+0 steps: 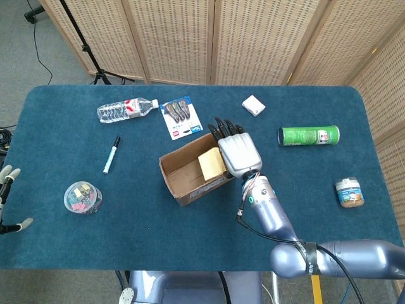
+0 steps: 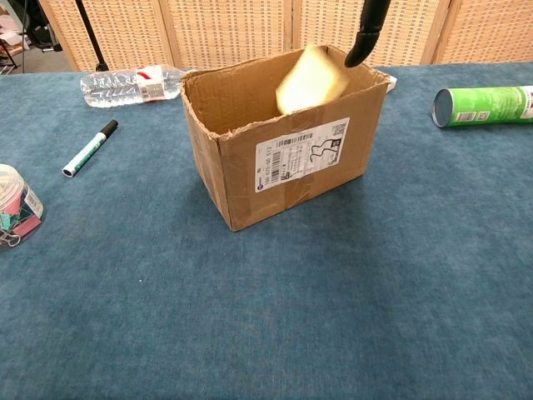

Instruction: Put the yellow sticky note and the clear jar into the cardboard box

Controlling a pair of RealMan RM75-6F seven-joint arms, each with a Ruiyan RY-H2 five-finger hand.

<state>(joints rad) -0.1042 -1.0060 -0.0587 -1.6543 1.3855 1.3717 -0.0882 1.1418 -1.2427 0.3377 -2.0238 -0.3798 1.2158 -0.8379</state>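
- Head view: the cardboard box (image 1: 201, 166) sits open-topped near the middle of the blue table (image 1: 190, 240).
- Head view: the right hand (image 1: 235, 151) hangs over the box's right end, palm down, fingers stretched toward the far side.
- Head view: the yellow sticky note (image 1: 212, 164) shows inside the box opening, just left of that hand; whether the hand grips it or has let go cannot be told.
- Head view: the clear jar (image 1: 83, 197), full of coloured clips, stands well to the left of the box.
- Head view: the left hand (image 1: 9, 197) shows only as pale fingertips at the frame edge, far left of the box, spread and holding nothing.
- Head view: a marker (image 1: 111, 154) and a water bottle (image 1: 126, 109) lie left of the box, a green can (image 1: 309, 135) and a small jar (image 1: 349, 192) right of it.
- Chest view: the sticky note (image 2: 311, 79) appears blurred at the box (image 2: 283, 137) rim, tilted, with a dark finger (image 2: 366, 33) just beside its right corner.
- Chest view: the clear jar (image 2: 17, 205) sits at the left edge, well apart from the box.
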